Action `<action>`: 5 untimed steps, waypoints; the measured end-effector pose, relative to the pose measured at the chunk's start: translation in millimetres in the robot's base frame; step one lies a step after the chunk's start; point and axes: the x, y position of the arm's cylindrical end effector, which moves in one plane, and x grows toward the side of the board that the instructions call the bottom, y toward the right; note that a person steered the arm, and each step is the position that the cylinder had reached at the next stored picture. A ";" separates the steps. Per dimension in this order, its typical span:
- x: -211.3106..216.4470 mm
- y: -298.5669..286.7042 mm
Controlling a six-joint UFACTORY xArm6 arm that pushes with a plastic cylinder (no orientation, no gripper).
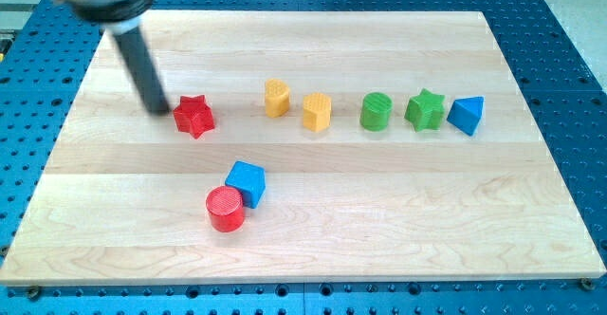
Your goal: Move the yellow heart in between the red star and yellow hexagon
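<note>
The red star (194, 116) lies on the wooden board (303, 258), left of the middle. The yellow heart (276, 98) stands to its right, a little higher in the view. The yellow hexagon (317, 111) is just right of the heart, with a small gap between them. The heart thus sits between the star and the hexagon in the row. My tip (156, 111) is at the star's left side, close to it or just touching it; the dark rod slants up to the view's top left.
Further right in the same row are a green cylinder (376, 111), a green star (425, 109) and a blue triangle (466, 115). Below the red star, a blue cube (247, 183) touches a red cylinder (226, 209).
</note>
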 end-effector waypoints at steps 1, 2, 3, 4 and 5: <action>-27.2 105.0; -16.1 142.0; 21.6 118.5; 12.2 104.5; 16.5 3.8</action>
